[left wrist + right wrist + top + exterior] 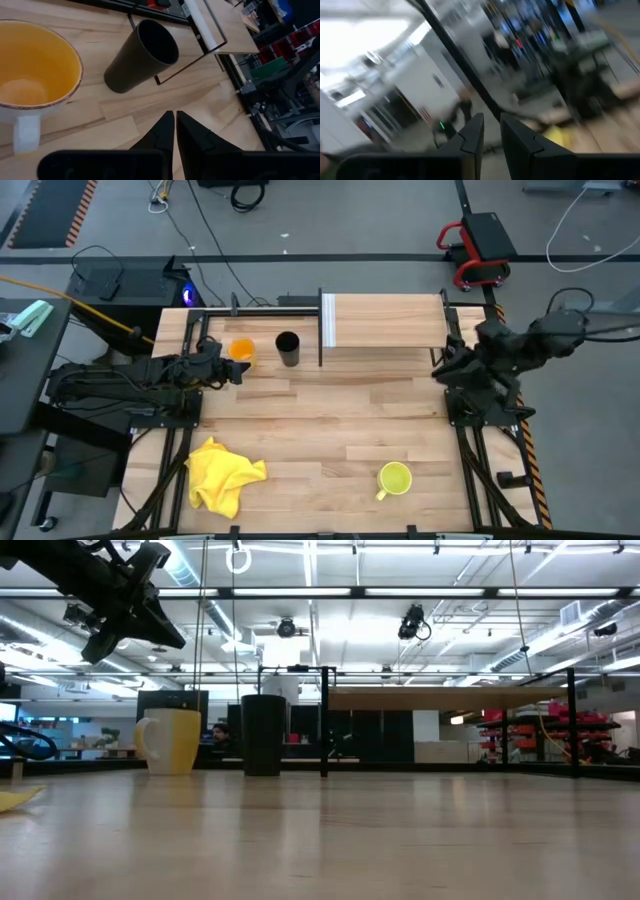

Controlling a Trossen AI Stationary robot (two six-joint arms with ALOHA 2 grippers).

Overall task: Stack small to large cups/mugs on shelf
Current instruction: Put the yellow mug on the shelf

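The orange cup stood on the tabletop at about ten o'clock from the table's centre, upright and mouth up. The left wrist view showed its yellow-orange inside holding nothing, with a pale outer wall and a pale handle. Just beside it, toward three o'clock, the black cup stood upright, apart from the orange cup; its dark interior showed no contents. The yellow-green mug sat well apart from both, at about five o'clock near the front edge, upright with its handle toward the front-left; nothing could be seen inside it. A crumpled yellow cloth lay at seven o'clock.

The shelf stood at twelve to one o'clock, its white end panel facing the black cup. No cup rested on it.

The left gripper hovered just beside the orange cup, on its seven o'clock side, fingers pressed together and grasping nothing. The right gripper hung at three o'clock by the table's right edge; its fingers stood slightly parted, holding nothing.
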